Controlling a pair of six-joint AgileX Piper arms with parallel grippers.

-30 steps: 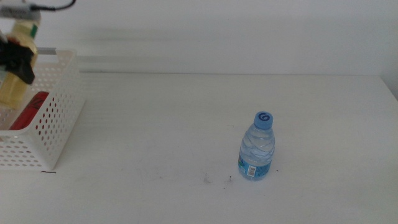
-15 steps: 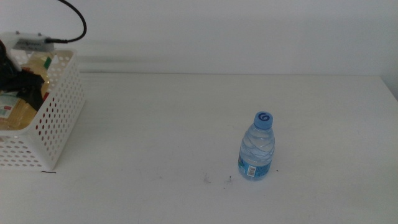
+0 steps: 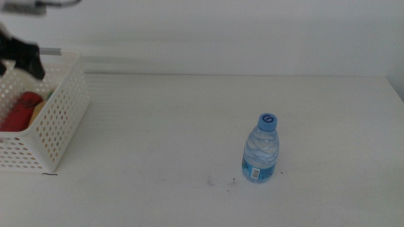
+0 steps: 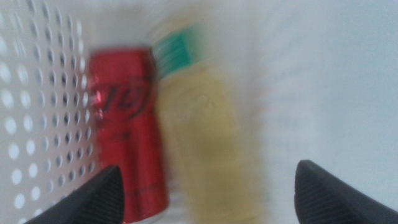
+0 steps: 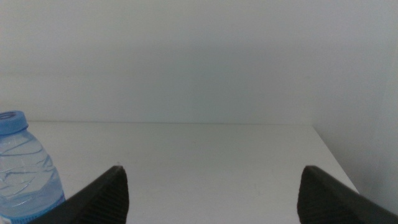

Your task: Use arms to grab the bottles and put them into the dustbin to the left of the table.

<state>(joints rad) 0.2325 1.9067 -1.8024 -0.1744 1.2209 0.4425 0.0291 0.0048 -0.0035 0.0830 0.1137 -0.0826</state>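
The white perforated dustbin (image 3: 57, 120) stands at the table's left edge. Inside it lie the red soda can (image 3: 22, 106) and the yellow juice bottle (image 3: 38, 111). The left wrist view, which is blurred, shows the can (image 4: 124, 124) and juice bottle (image 4: 208, 137) side by side against the dustbin wall (image 4: 37, 93). My left gripper (image 3: 20, 53) hovers open above the dustbin, holding nothing (image 4: 209, 168). The clear water bottle (image 3: 261, 149) with a blue cap stands upright right of the table's middle. My right gripper (image 5: 212, 169) is open and empty, with the water bottle (image 5: 25, 171) off to one side ahead of it.
The white table (image 3: 158, 113) has a few dark specks (image 3: 209, 181) near the water bottle. A white wall runs behind the table's far edge. The table's right edge shows at far right.
The left gripper lowered the yellow juice bottle into the dustbin, let it go and rose. The bottle now lies beside the red can. The water bottle has not moved.
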